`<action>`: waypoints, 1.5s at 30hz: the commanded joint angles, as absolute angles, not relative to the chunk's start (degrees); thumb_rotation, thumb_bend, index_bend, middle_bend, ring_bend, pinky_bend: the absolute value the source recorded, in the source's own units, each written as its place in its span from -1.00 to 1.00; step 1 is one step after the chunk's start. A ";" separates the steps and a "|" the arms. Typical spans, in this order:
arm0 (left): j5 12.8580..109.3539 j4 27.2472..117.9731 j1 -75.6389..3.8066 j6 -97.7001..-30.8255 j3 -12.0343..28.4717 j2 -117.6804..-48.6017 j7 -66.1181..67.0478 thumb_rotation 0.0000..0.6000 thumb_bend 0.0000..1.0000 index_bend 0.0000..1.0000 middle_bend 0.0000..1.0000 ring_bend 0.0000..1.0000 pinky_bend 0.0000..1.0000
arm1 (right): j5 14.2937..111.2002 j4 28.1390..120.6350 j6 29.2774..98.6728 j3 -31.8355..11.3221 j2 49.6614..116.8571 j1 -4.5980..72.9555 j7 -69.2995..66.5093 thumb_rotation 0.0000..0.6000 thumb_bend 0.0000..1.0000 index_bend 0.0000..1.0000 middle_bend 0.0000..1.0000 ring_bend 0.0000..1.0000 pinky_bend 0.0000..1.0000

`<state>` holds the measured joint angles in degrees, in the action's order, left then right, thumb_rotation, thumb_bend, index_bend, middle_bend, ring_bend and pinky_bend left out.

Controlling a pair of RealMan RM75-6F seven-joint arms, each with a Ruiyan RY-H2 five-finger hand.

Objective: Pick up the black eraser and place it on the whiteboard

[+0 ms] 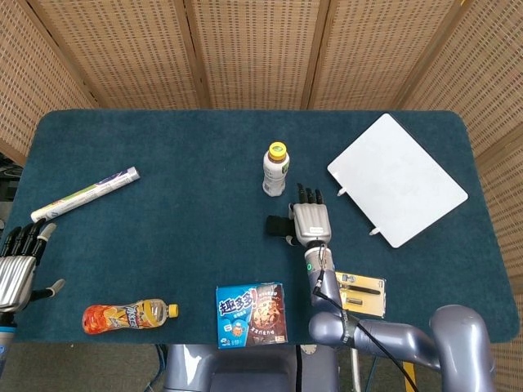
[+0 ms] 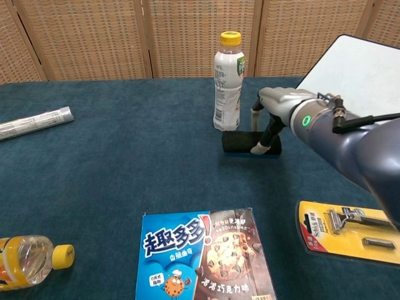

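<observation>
Head view takes in the whole blue table (image 1: 163, 147): whiteboard (image 1: 397, 178) lying flat at upper right, well apart from the black eraser (image 1: 276, 226), which sits near frame centre just below the white drink bottle (image 1: 276, 169). Only this view shows the left hand (image 1: 18, 265), at the far left edge, fingers extended and apart, holding nothing. It also shows the full orange drink bottle (image 1: 127, 315) lying at lower left and the rolled tube (image 1: 85, 194) at left. Chest view gives the side-on detail the head view lacks: the right hand (image 2: 270, 119), right of centre, grips the black eraser (image 2: 250, 142) from above, thumb down over its near face and another finger behind it by the bottle (image 2: 228, 81). Whether the eraser is lifted off the cloth or resting on it, I cannot tell. From overhead the right hand (image 1: 310, 222) covers the eraser's right end, so only the left end shows. Cookie box (image 2: 203, 262) at bottom centre; razor pack (image 2: 347, 231) at lower right; whiteboard (image 2: 353, 72) edge at upper right.
</observation>
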<state>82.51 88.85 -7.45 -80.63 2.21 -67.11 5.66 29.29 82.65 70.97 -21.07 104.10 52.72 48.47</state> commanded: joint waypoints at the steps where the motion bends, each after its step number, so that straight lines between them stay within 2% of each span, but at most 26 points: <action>1: 82.55 88.88 -7.41 -80.68 2.17 -67.13 5.71 1.00 -0.64 -1.00 -1.00 -1.00 -1.00 | 29.72 84.37 72.51 -21.59 102.24 52.06 49.08 1.00 -0.53 -0.05 -0.99 -1.00 -1.00; 17: 83.62 89.19 -7.06 -82.21 2.19 -67.23 5.98 1.00 -0.64 -1.00 -1.00 -1.00 -1.00 | 32.43 89.43 77.65 -22.37 90.72 45.33 45.01 1.00 -0.53 -0.04 -0.98 -1.00 -1.00; 25: 84.94 89.78 -6.85 -83.14 1.79 -67.50 6.77 1.00 -0.64 -1.00 -1.00 -1.00 -1.00 | 40.81 89.43 81.21 -19.77 86.17 38.99 36.12 1.00 -0.53 -0.03 -0.97 -1.00 -1.00; 37: 85.65 90.12 -6.71 -83.58 1.54 -67.81 7.46 1.00 -0.64 -1.00 -1.00 -1.00 -1.00 | 49.47 83.41 85.58 -17.86 87.10 33.31 27.10 1.00 -0.57 -0.01 -0.97 -1.00 -1.00; 45: 85.95 90.32 -6.63 -83.58 1.32 -67.85 7.50 1.00 -0.64 -1.00 -1.00 -1.00 -1.00 | 54.28 73.15 86.52 -15.86 91.76 31.48 23.27 1.00 -0.58 -0.01 -0.97 -1.00 -1.00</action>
